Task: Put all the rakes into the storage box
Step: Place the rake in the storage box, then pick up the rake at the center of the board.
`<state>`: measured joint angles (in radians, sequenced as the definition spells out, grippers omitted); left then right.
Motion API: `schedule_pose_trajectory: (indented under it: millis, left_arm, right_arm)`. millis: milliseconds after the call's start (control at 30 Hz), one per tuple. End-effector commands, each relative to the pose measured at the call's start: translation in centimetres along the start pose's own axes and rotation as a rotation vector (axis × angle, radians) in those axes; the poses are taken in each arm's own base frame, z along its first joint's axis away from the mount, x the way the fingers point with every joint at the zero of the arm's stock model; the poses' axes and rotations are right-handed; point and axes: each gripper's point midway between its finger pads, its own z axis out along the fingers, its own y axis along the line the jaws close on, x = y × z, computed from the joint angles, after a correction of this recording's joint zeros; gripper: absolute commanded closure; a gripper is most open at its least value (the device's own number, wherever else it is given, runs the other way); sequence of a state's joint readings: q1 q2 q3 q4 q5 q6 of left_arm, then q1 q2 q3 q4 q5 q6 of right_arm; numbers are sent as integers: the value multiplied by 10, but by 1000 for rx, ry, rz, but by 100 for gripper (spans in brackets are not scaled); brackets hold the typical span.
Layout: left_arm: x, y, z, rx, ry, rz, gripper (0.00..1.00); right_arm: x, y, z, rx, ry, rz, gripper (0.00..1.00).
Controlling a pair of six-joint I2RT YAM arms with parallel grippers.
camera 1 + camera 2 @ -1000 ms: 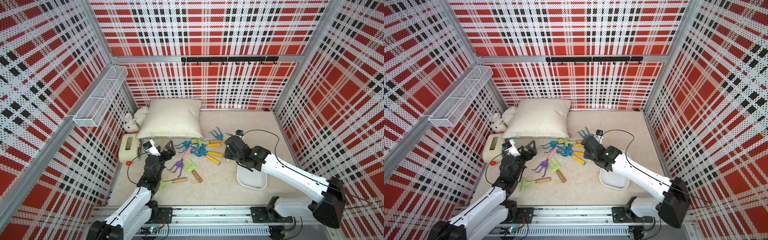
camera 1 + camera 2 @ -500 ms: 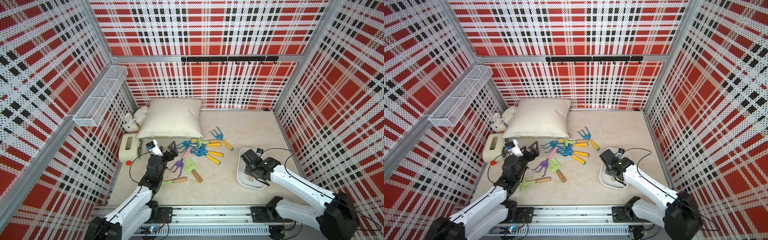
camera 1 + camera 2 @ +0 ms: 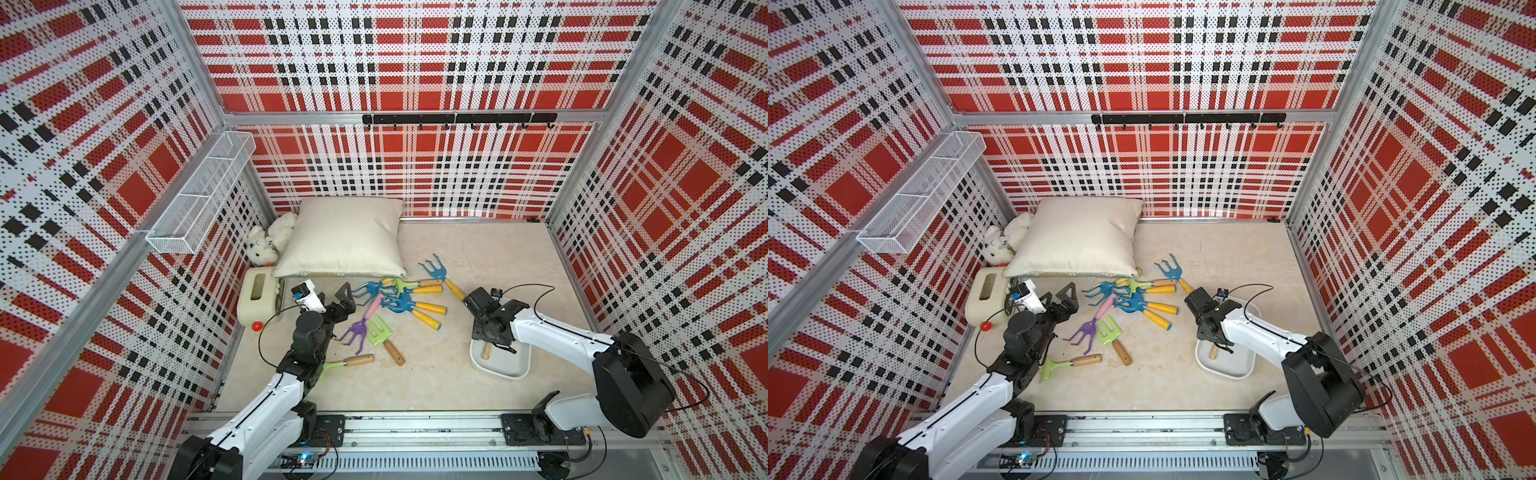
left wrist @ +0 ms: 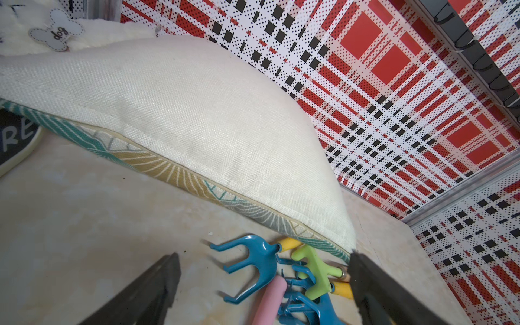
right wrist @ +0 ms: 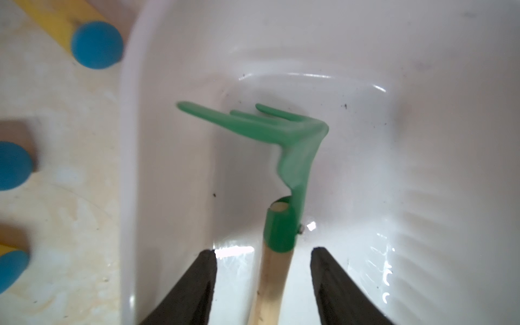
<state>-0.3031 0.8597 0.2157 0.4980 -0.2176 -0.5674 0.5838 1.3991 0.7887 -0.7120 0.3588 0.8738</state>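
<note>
Starting at the left, the left pincer [image 4: 264, 257] is spread wide open and empty over the counter [image 4: 84, 211], near the cream pillow [image 4: 183, 118], and a blue rake [image 4: 253, 259] is seen past its jaws. Farther right, a pile of coloured rakes [image 3: 399, 303] is scattered. At the right, the right pincer [image 5: 263, 251] is parted, its jaws clear on both sides of the wooden handle of the green rake [image 5: 295, 146], which is laid inside the white storage box [image 5: 168, 140].

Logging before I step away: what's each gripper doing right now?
Left gripper: open, holding nothing.
Right gripper: open, astride the rake handle in the storage box, not clamping it.
</note>
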Motion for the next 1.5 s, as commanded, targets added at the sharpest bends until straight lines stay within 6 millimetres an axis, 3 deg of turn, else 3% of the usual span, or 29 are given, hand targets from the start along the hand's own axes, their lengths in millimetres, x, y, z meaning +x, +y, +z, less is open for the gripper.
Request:
schedule_pose_trajectory:
  millis: [0,167,367,633,767,867,1000,1133,1167,1267,1467]
  left_arm:
    - [-14,-10,0,20,-33,10,1]
    - [-13,-12,0,30,-26,9,1]
    - [-8,-16,2,54,1,12,1]
    - [-1,-14,7,50,30,15,1]
    - [3,-9,10,24,38,22,1]
    - [5,-5,13,4,47,20,1]
    - [9,2,19,-24,63,11,1]
    - [15,9,24,-36,97,-16,1]
    - [10,19,26,-62,85,-26,1]
    - [9,23,25,-70,82,-37,1]
    - [6,26,24,-75,72,-41,1]
  right_arm:
    - [-14,-8,-14,-7,-60,27,38]
    - [-13,-17,-20,-38,-78,64,44]
    - [-4,-27,3,-46,-35,88,47]
    - [-22,10,11,-169,-36,33,53]
    - [-47,-7,-20,-100,-155,72,53]
    - [-59,-1,-57,-157,-240,61,47]
    - [-51,45,-94,-346,-272,-51,35]
    - [-26,108,-116,-562,-236,-209,28]
    - [-17,122,-119,-594,-228,-258,27]
    - [12,159,-116,-613,-180,-401,26]
    - [59,212,-97,-533,-116,-606,29]
